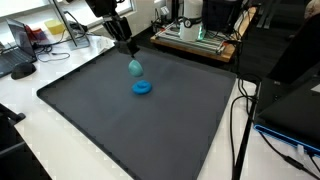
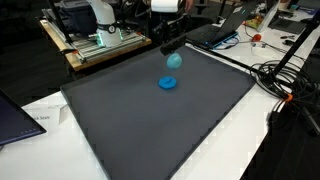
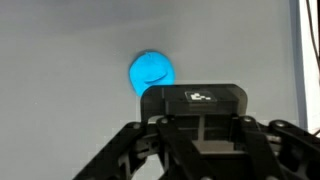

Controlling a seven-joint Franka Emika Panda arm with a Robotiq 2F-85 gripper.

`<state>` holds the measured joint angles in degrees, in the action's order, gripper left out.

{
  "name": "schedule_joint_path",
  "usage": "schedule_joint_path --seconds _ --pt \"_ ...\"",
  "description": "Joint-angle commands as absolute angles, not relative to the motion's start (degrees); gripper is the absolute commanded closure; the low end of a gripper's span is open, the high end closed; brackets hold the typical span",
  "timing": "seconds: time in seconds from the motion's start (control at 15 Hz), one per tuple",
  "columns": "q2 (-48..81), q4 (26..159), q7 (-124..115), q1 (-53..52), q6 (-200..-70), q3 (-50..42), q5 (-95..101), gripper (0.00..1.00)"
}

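The arm (image 1: 104, 7) is reaching down, its gripper (image 1: 131, 55) clamping a pale blue object (image 1: 135, 67) above a blue disc (image 1: 142, 87) (housing print (image 3: 200, 97) too blurred to read).

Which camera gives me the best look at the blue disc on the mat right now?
An exterior view: the blue disc lies whole on the dark mat, below the pale blue piece that the gripper holds. Both exterior views show this much. In the wrist view the gripper body hides its lower edge.

The disc (image 1: 142, 87) is bright blue, the piece (image 1: 135, 67) pale teal, the mat (image 1: 100, 125) dark grey, the tool (image 1: 129, 50) black.
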<state>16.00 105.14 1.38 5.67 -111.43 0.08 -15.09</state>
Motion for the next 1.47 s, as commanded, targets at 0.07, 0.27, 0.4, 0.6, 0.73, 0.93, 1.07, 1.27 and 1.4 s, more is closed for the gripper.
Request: schedule_joint_path --seconds 0.07,0.27,0.4,0.6,0.73,0.93,1.07,1.27,1.4 --pt "8.1 116.9 0.4 4.7 -120.7 -1.1 -14.8 0.78" --pt "4.4 123.2 2.3 4.9 -126.4 -1.4 -15.0 0.78" --pt "1.8 127.9 3.9 4.8 -131.0 -1.6 -14.7 0.78" --pt "-2.1 134.8 6.8 4.4 -139.1 -1.4 -14.2 0.78" --pt "-3.8 138.7 8.0 3.9 -145.0 -1.2 -12.8 0.78" --pt "-5.5 142.5 7.9 3.0 -150.7 -1.0 -10.3 0.78" --pt "-6.6 144.8 7.8 2.2 -154.8 -0.7 -8.4 0.78" --pt "-4.2 143.1 7.7 1.5 -154.7 -1.1 -9.2 0.53" --pt "-4.9 143.9 7.9 1.2 -155.4 -1.0 -8.9 0.53"
